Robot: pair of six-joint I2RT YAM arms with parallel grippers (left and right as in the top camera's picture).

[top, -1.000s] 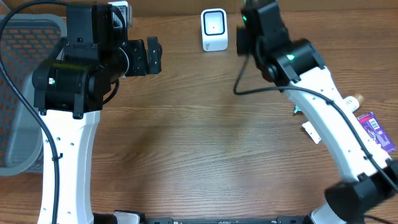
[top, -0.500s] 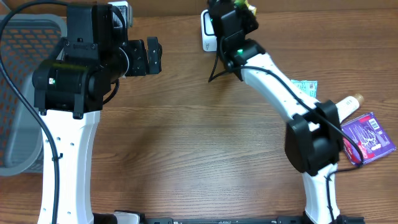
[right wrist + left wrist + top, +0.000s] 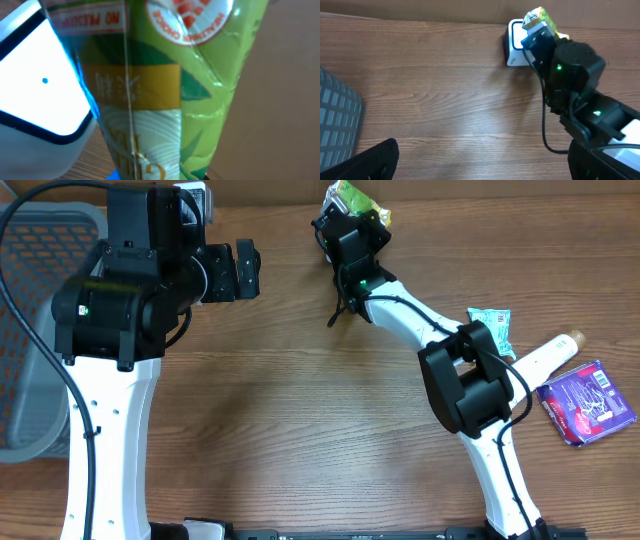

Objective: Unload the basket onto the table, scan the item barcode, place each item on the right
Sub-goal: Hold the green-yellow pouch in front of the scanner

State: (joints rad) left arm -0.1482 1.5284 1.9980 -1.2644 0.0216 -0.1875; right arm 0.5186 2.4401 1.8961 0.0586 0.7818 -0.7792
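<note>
The item is a green snack packet [image 3: 165, 90] with a yellow band and a red seal. My right gripper [image 3: 352, 214] is shut on it at the back of the table. The packet [image 3: 357, 196] hangs right in front of the white barcode scanner [image 3: 35, 100], whose lit screen faces it almost touching. In the left wrist view the packet [image 3: 540, 20] covers part of the scanner [image 3: 514, 47]. From overhead the scanner is mostly hidden behind the right gripper. My left gripper [image 3: 482, 165] hovers wide open over bare wood at the left, also seen from overhead [image 3: 240, 270], holding nothing.
A grey mesh basket [image 3: 40, 330] stands at the left edge. On the right lie a teal packet [image 3: 490, 322], a purple packet [image 3: 588, 402] and a beige-tipped item [image 3: 570, 340]. The right arm [image 3: 470, 380] stretches diagonally across the right half.
My right arm has swung left and carried the green packet in front of the scanner, uncovering the items on the right. The left arm has stayed still.
</note>
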